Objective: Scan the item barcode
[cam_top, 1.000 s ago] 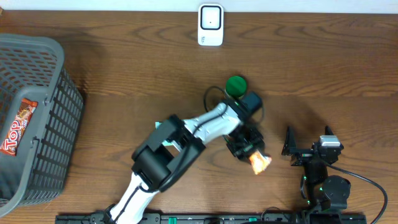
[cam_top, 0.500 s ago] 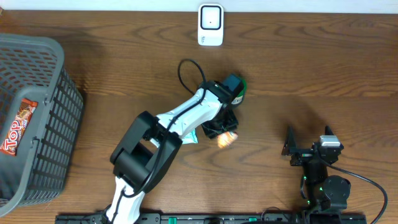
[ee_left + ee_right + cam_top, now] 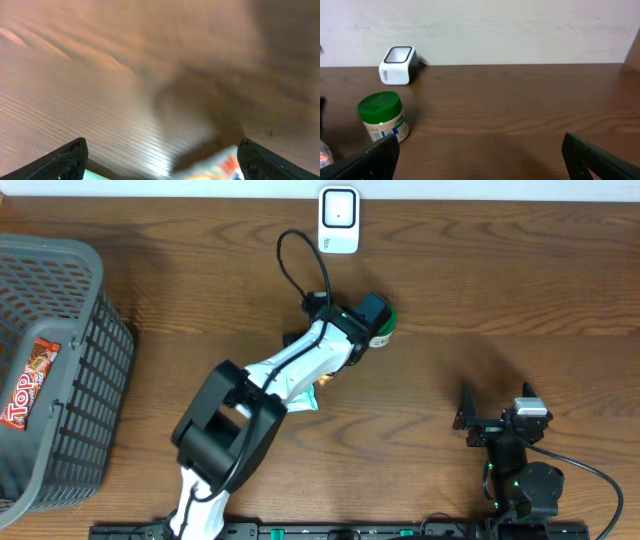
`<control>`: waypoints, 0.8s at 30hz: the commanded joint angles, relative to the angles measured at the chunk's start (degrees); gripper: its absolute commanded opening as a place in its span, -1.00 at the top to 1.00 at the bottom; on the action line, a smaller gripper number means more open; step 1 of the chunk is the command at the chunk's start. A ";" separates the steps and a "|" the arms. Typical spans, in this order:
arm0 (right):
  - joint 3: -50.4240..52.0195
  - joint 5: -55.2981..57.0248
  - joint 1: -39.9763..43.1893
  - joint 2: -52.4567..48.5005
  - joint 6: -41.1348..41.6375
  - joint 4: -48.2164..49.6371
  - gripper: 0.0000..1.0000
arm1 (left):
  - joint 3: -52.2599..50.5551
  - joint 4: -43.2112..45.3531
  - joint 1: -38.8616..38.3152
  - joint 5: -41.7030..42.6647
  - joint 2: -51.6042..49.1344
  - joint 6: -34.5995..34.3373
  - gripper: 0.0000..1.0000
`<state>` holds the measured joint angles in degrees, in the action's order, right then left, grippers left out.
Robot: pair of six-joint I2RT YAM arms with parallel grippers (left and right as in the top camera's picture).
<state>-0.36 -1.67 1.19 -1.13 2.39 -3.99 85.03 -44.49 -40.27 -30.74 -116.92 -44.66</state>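
The snack packet [image 3: 310,394] lies flat on the tabletop [image 3: 520,300], mostly hidden under the left arm's forearm in the overhead view. A bit of orange is all that shows of it there; the pale green-white corner belongs to another packet. In the left wrist view only its orange-and-white edge [image 3: 217,167] peeks in at the bottom, blurred, and no barcode can be made out.

It looks like a thin wrapper, so it is probably very light, soft and crinkly, with a slick skin that could slide or buckle under a hard squeeze. Lying flat, it offers little to grab from above. A pinch across a narrow edge or a crimped end seems the safest hold, leaving the printed faces uncovered for the scanner.

The left gripper [image 3: 162,150] hangs just over it, its fingers [image 3: 65,160] spread wide and grasping nothing. Close beside that gripper stands a green-lidded jar [image 3: 382,117], near enough to be bumped. The white scanner [image 3: 339,220] sits farther back at the tabletop's far edge. The right gripper [image 3: 481,145] rests well apart with its fingers also spread and empty. A grey plastic basket [image 3: 100,330] at the far left holds a wrapped bar [image 3: 28,385].
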 commanded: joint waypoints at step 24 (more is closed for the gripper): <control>0.04 0.11 -0.07 0.00 0.55 -0.20 -0.99 | 16.52 -17.55 72.81 12.57 42.27 16.26 -0.93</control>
<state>-0.36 -1.67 1.19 -1.13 2.39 -3.99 104.92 -60.80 24.73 -34.96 -69.80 -24.43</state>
